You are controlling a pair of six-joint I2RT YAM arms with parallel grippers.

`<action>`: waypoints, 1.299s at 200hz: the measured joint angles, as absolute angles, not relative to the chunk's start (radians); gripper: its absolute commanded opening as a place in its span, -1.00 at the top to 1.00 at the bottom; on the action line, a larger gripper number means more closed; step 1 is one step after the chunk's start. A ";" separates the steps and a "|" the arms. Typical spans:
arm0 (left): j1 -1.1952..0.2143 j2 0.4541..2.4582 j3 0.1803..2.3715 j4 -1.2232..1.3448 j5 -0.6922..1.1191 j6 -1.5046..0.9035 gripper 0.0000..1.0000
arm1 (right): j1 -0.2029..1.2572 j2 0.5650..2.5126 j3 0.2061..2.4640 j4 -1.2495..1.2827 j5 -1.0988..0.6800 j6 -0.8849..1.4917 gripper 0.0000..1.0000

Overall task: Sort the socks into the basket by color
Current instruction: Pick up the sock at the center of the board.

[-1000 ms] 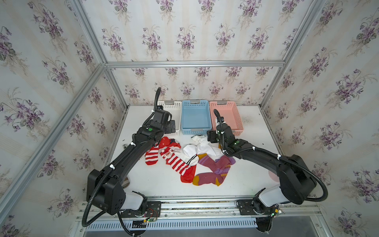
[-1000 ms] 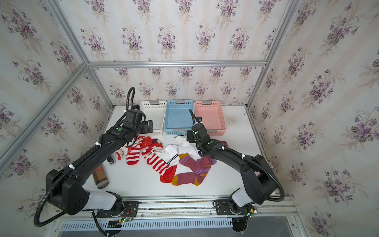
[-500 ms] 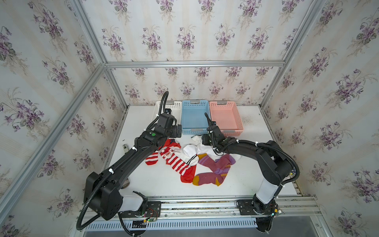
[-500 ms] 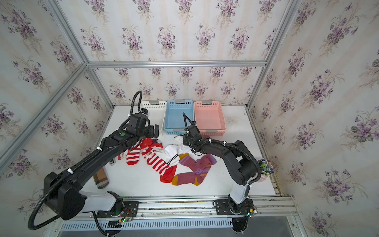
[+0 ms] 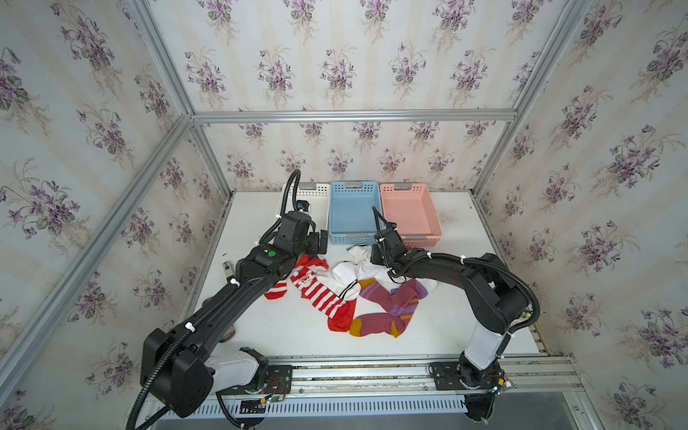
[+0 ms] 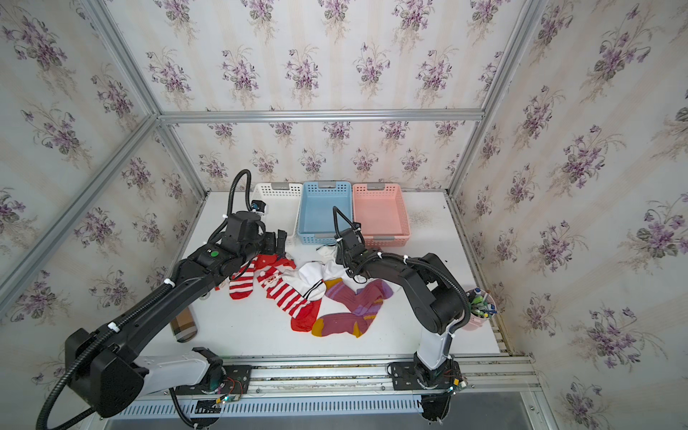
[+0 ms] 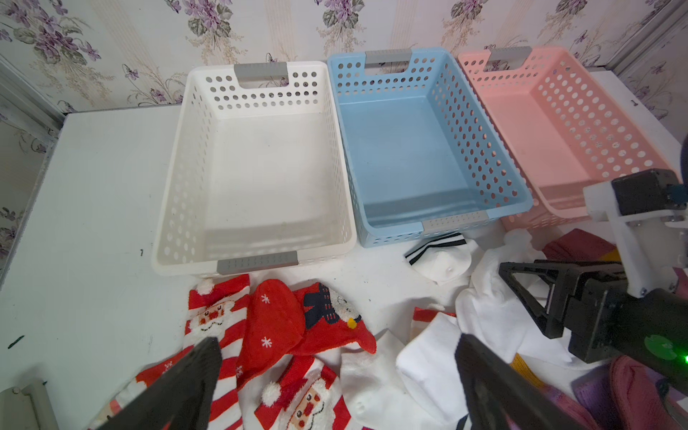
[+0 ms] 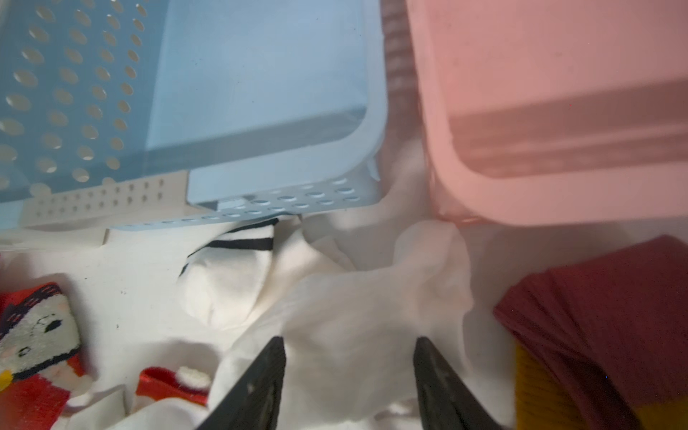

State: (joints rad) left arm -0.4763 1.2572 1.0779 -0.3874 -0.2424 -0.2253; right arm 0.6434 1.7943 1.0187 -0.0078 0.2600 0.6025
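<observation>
- The blue basket stands at the back of the bench. The white basket is right against one of its sides and the pink basket against the other.
- The socks lie in a loose heap on the bench, on the near side of the blue basket.
- A white sock with black cuff stripes lies just in front of the blue basket's front wall, toward its pink-basket corner.
- A bunched white sock lies just beyond that one, further out from the blue basket.
- The right claw sits low over the bunched white sock. Its fingers are half apart with the fabric rising between them; whether they pinch it, I cannot tell.
- The left claw is released, fingers spread wide. It hangs over the red Santa socks, which lie off the blue basket's white-basket corner.
- The red-white striped Santa socks stretch further out from the blue basket.
- The maroon socks overlap each other, farthest from the blue basket.
</observation>
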 measured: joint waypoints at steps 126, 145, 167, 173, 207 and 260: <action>-0.477 1.218 1.063 -0.375 -0.235 -0.220 -0.99 | 0.643 1.881 1.057 -0.020 0.294 0.614 0.33; -0.477 1.207 1.058 -0.376 -0.235 -0.220 -0.99 | 0.643 1.869 1.044 -0.020 0.290 0.614 0.55; -0.477 1.201 1.052 -0.376 -0.236 -0.220 -0.99 | 0.643 1.850 1.039 -0.019 0.287 0.611 0.77; -0.477 1.201 1.051 -0.376 -0.236 -0.220 -0.99 | 0.643 1.847 1.039 -0.019 0.285 0.608 0.82; -0.477 1.196 1.044 -0.378 -0.236 -0.220 -0.99 | 0.643 1.827 1.040 -0.020 0.268 0.599 1.00; -0.477 1.179 1.032 -0.377 -0.241 -0.220 -0.99 | 0.657 1.737 1.051 -0.028 0.245 0.571 1.00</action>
